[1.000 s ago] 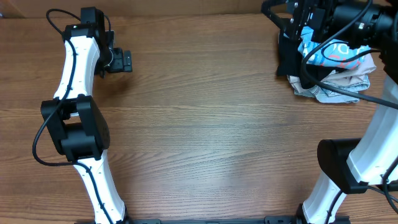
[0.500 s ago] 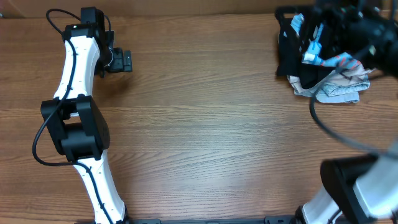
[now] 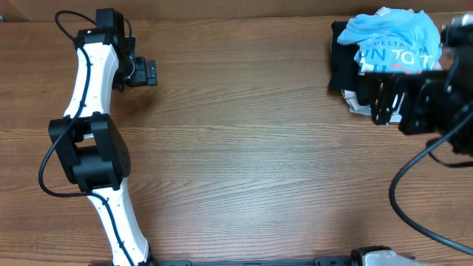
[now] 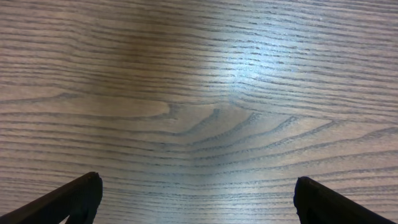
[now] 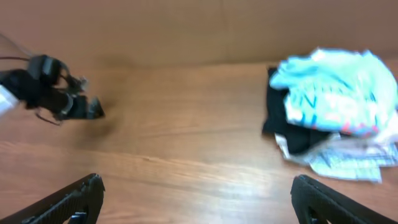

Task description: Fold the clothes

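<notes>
Nearest us, along the lower part of the overhead frame, lies the wooden worktop [image 3: 244, 170]. Up the left side runs the left arm [image 3: 92, 148], ending in the upper left of the frame at the left end effector [image 3: 150, 72]. Its fingers are spread wide, and its wrist view shows only wood grain between them.

The right end effector [image 5: 196, 186] is also spread wide in its own wrist view, its fingers [image 5: 74, 199] at the bottom corners with nothing between them. From overhead it is smeared by blur at the right edge, so we can only say it seems to hover high up, overlapping the lower part of the pile of clothes.

Farthest off, in the upper right corner, the light blue T-shirt [image 3: 392, 37] lies bunched on top of that pile, white and orange-red lettering facing up. Beneath it a black garment [image 3: 341, 63] sticks out to the left, and a pale crumpled garment [image 5: 345, 163] shows under its lower edge.
</notes>
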Controlling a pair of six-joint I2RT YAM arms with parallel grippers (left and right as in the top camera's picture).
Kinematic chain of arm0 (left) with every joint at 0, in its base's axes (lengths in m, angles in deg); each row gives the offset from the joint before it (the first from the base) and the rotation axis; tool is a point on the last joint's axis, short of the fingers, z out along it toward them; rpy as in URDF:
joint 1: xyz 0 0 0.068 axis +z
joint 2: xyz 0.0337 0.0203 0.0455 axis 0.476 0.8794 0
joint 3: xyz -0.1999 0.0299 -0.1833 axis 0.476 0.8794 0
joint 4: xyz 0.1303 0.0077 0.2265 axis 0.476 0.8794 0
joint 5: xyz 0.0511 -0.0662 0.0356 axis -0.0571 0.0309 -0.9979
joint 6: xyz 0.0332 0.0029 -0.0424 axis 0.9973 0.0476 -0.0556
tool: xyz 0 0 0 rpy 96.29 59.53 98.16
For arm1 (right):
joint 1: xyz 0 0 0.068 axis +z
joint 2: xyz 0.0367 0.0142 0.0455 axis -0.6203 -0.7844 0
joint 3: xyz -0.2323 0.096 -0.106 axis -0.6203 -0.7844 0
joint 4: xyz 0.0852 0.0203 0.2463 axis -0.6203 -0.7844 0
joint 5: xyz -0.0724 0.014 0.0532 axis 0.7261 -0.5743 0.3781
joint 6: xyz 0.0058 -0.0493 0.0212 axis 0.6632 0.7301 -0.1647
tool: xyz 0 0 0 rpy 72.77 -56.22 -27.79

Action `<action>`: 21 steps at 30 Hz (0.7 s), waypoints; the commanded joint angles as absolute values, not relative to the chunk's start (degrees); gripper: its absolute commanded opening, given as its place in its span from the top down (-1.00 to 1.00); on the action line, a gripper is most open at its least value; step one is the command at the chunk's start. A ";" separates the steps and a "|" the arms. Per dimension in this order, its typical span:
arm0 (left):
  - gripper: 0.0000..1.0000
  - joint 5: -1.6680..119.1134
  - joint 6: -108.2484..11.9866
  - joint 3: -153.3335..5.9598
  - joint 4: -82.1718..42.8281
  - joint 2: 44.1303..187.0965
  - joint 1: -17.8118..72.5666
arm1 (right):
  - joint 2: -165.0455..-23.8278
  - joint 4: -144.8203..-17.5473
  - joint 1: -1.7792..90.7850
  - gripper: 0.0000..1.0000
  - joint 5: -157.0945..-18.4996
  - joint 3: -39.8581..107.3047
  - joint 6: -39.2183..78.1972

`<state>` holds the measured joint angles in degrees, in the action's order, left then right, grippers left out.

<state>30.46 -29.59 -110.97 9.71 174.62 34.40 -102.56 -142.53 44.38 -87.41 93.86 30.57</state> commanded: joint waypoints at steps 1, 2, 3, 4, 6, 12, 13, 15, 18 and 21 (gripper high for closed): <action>-1.00 30.55 -29.91 -111.24 9.69 174.38 33.99 | -95.32 -138.07 41.65 -1.00 -85.82 83.50 30.61; -1.00 30.55 -29.91 -111.24 9.69 174.38 33.99 | -92.74 -135.44 40.65 -1.00 -85.84 79.37 30.61; -1.00 30.55 -29.91 -111.24 9.69 174.38 34.01 | -90.40 -132.60 39.79 -1.00 -85.86 75.22 30.59; -1.00 30.55 -29.91 -111.26 9.69 174.38 34.01 | -87.80 -129.30 38.90 -1.00 -86.02 70.54 30.61; -1.00 30.55 -29.91 -111.26 9.69 174.38 34.01 | -82.95 -122.66 37.41 -1.00 -85.91 61.43 30.66; -1.00 30.55 -29.91 -111.26 9.69 174.38 33.99 | -70.49 -105.43 34.46 -1.00 -85.84 36.90 30.64; -1.00 30.55 -29.91 -111.26 9.69 174.38 33.99 | -68.79 -102.20 34.46 -1.00 -86.41 33.34 30.64; -1.00 30.55 -29.91 -111.26 9.69 174.38 33.99 | -65.33 -95.12 34.46 -1.00 -87.74 26.04 30.61; -0.99 30.55 -29.91 -111.26 9.69 174.38 33.99 | -60.68 -84.04 34.46 -1.00 -90.21 15.42 30.64; -1.00 30.55 -29.91 -111.26 9.67 174.38 33.99 | -57.03 -73.85 34.46 -1.00 -92.90 5.80 30.64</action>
<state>30.46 -29.59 -110.95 9.69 174.62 34.40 -60.18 -78.40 34.63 -89.49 12.01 30.59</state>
